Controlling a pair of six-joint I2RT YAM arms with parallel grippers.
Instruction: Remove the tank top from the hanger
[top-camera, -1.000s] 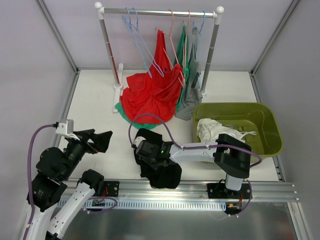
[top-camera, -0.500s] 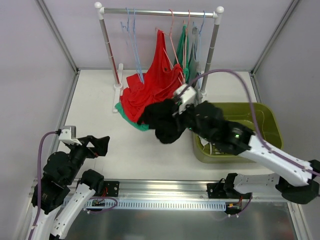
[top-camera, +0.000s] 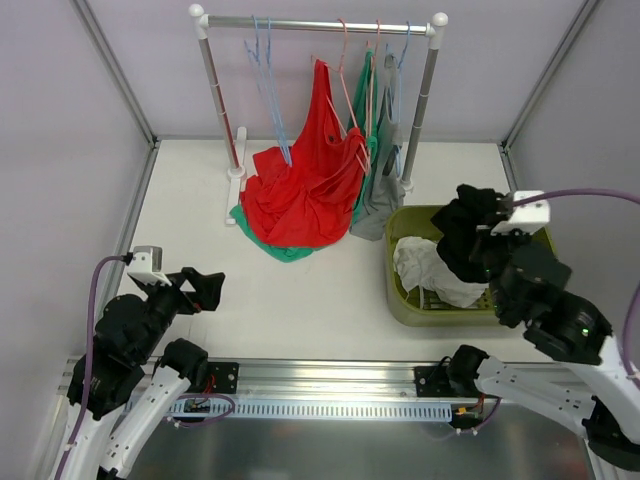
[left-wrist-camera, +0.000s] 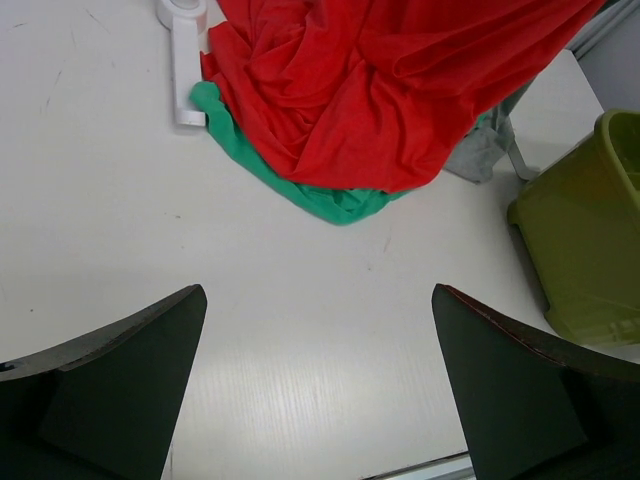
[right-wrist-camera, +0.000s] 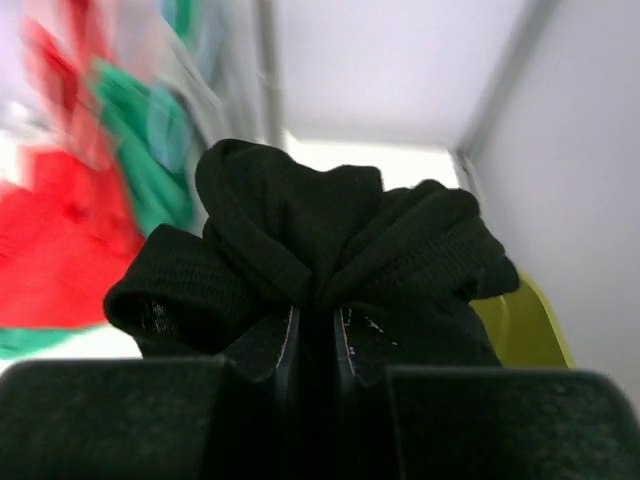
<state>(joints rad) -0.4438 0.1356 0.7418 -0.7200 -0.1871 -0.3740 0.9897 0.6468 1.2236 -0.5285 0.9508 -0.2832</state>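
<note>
My right gripper (top-camera: 470, 225) is shut on a bunched black tank top (top-camera: 462, 238) and holds it in the air over the green bin (top-camera: 540, 236). In the right wrist view the black tank top (right-wrist-camera: 330, 250) bulges out around the closed fingers (right-wrist-camera: 285, 350). My left gripper (top-camera: 200, 288) is open and empty high over the table at the front left; its fingers (left-wrist-camera: 120, 370) frame bare tabletop. A red tank top (top-camera: 310, 185) hangs on a hanger on the rack (top-camera: 320, 24), with green (top-camera: 365, 110) and grey (top-camera: 382, 190) garments beside it.
The bin holds a white garment (top-camera: 430, 268). Empty blue hangers (top-camera: 268, 70) hang on the rack's left part. The rack's white feet (left-wrist-camera: 185, 60) stand at the back of the table. The red and green cloth (left-wrist-camera: 340, 200) pools on the tabletop.
My right arm swung the black tank top from the table's front centre up and rightward to above the bin. My left gripper pulled back slightly.
</note>
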